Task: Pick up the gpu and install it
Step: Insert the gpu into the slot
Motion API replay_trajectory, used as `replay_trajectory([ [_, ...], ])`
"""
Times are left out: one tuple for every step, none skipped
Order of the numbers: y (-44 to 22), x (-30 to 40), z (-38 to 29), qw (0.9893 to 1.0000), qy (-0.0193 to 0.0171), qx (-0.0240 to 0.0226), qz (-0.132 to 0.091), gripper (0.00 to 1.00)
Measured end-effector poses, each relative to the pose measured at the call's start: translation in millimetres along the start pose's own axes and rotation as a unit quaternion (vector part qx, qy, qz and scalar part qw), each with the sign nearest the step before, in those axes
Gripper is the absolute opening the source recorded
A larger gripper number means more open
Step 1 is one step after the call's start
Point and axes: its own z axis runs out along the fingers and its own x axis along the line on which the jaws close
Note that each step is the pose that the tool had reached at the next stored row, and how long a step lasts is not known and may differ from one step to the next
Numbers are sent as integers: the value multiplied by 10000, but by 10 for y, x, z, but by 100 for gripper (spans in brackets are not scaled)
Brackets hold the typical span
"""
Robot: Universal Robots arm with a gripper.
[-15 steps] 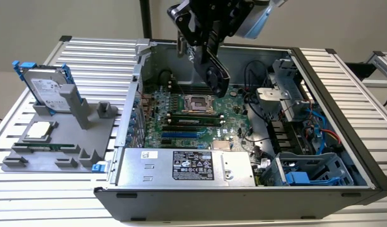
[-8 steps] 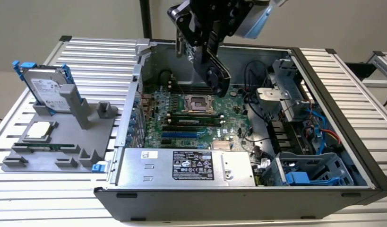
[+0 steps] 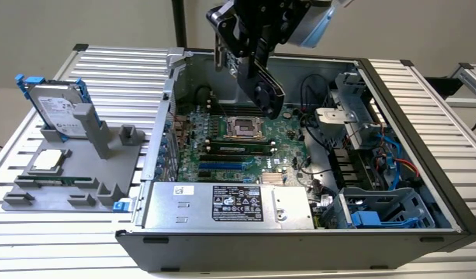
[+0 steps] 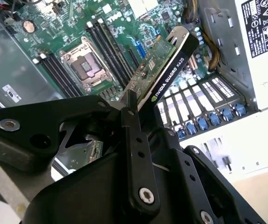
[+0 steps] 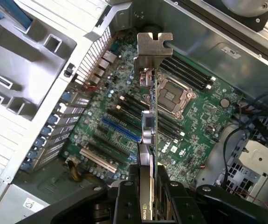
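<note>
**Grip.** The jaws pinch the gpu [image 3: 262, 87] at the end opposite its bracket, one pressing on each broad face, as both wrist views show.

**Position.** The card hangs tilted in the air above the motherboard [image 3: 222, 148], within the opening of the computer case [image 3: 412, 122]. It is not seated. In the first wrist view it lines up just left of the CPU socket [image 5: 173, 97], with the blue expansion slot [image 5: 120, 130] off to one side.

**Placement.** The case lies on its side on the counter [image 3: 106, 64] with the panel off, which by the layout gives access from above. Gripping the tail end leaves the long edges and the bracket free, a hold judged suited to lowering into a slot. A grey fixture [image 3: 75, 174] at the exterior view's left carries the hard drive [image 3: 56, 110].

**Appearance.** The gpu is a flat card with a green board [image 4: 152, 65] on one face and a black shroud [image 4: 171, 77] on the other. Its silver bracket [image 5: 154, 44] is notched at the tip. No damage is visible.
</note>
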Motion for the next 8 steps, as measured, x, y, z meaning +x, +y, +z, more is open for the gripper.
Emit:
replay_trajectory([
  [0, 0, 0, 10000, 1, -1, -20, 0],
  [0, 0, 0, 10000, 2, -2, -39, 0],
  [0, 0, 0, 10000, 3, -2, -60, 0],
  [0, 0, 0, 10000, 4, -3, -81, 0],
  [0, 0, 1, 9999, 5, -5, -101, 0],
  [0, 0, 0, 9999, 6, -5, -124, 0],
  [0, 0, 0, 9999, 7, -6, -145, 0],
  [0, 0, 0, 9999, 8, -7, -170, 0],
])
